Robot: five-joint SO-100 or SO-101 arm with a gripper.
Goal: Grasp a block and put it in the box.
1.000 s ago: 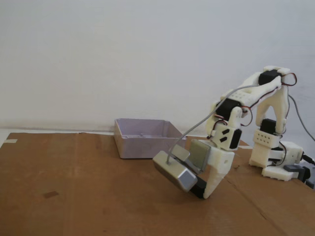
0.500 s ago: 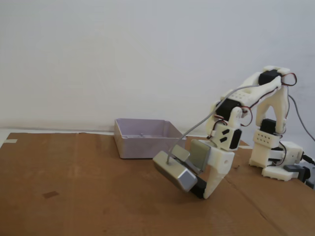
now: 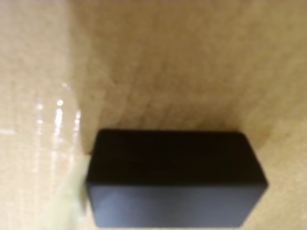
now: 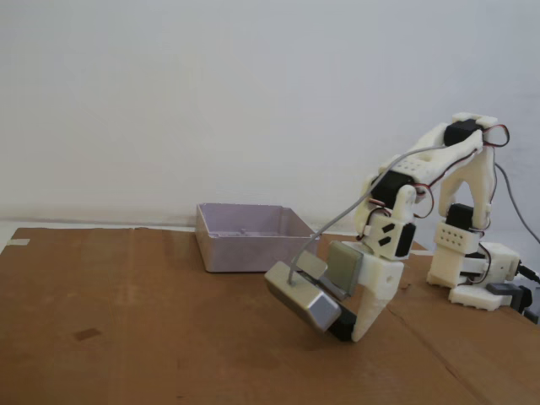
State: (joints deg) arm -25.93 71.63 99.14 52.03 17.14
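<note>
A black rectangular block (image 3: 175,177) lies on the brown cardboard and fills the lower middle of the wrist view, blurred from closeness. In the fixed view the white arm is bent down to the cardboard. Its gripper (image 4: 350,329) is at the surface, with the black block (image 4: 336,326) right at its tip, under the silver wrist camera (image 4: 295,295). One pale finger shows at the lower left of the wrist view. The jaws are hidden by the arm and camera, so I cannot tell whether they hold the block. The grey open box (image 4: 253,249) stands behind and left of the gripper.
The cardboard sheet (image 4: 126,337) covers the table, with a small dark mark (image 4: 87,334) at the left. The arm's base (image 4: 472,270) and cables stand at the right. A white wall is behind.
</note>
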